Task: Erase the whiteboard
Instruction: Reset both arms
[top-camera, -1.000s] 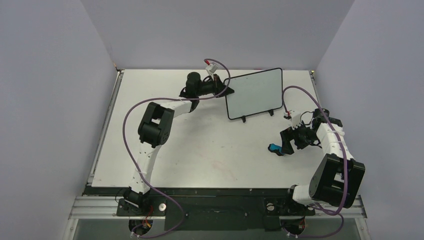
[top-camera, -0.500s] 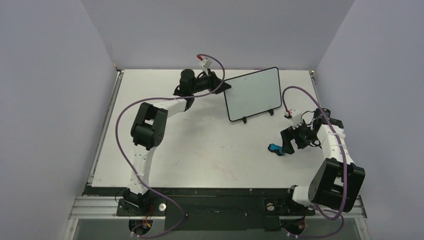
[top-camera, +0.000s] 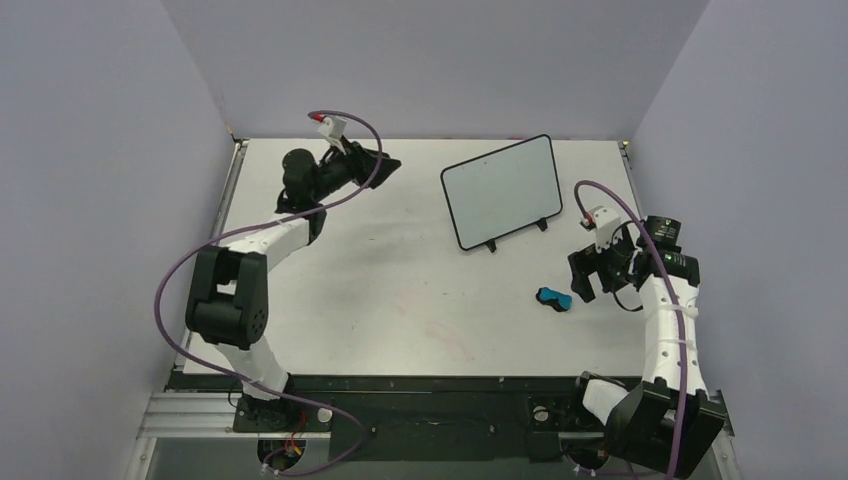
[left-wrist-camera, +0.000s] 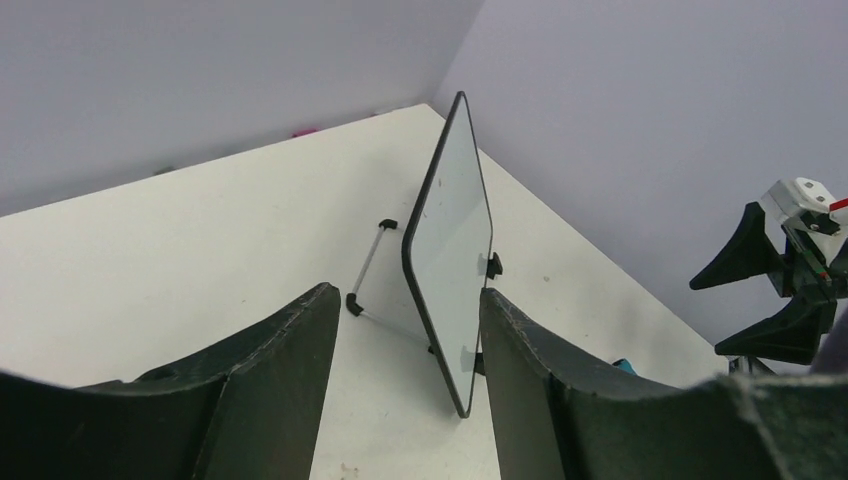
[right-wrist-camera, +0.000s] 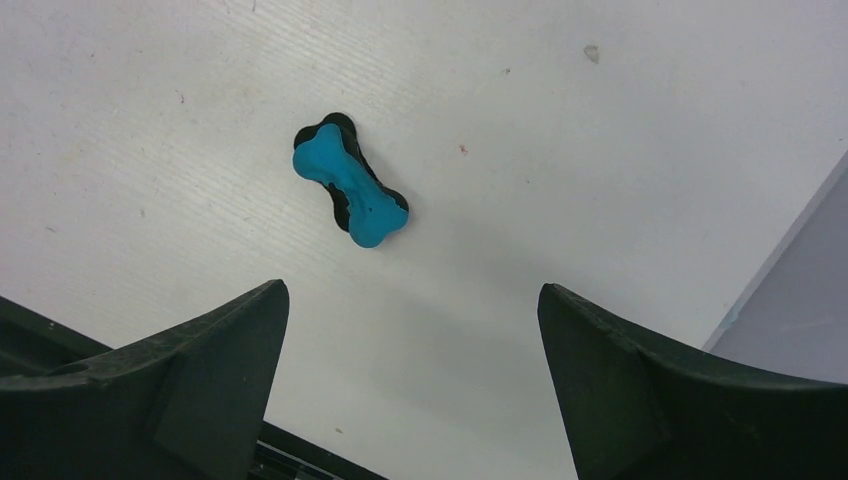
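Blue eraser (right-wrist-camera: 350, 185) lay flat on the table (top-camera: 400, 290), just under the right gripper (right-wrist-camera: 410, 380), which hovered over it w/ fingers (right-wrist-camera: 200, 370) spread wide, touching nothing. Further back, the whiteboard (top-camera: 502, 190) stood tilted on its small feet at the far right-centre of the table, well apart from both arms. I couldn't make out any writing on it, so I judged the wiping prob. done and the step in hand as parking the arms. To do that well I'd lift the right arm straight up, jaws wide, so neither finger nudges the eraser. I'd also steer the left arm clear of the board's edge, since those thin feet looked easy to tip. Meanwhile the left gripper (top-camera: 391, 164) hung over the back-middle part of the table, pointed at the board, fingers (left-wrist-camera: 270, 390) partway apart, nothing between them.
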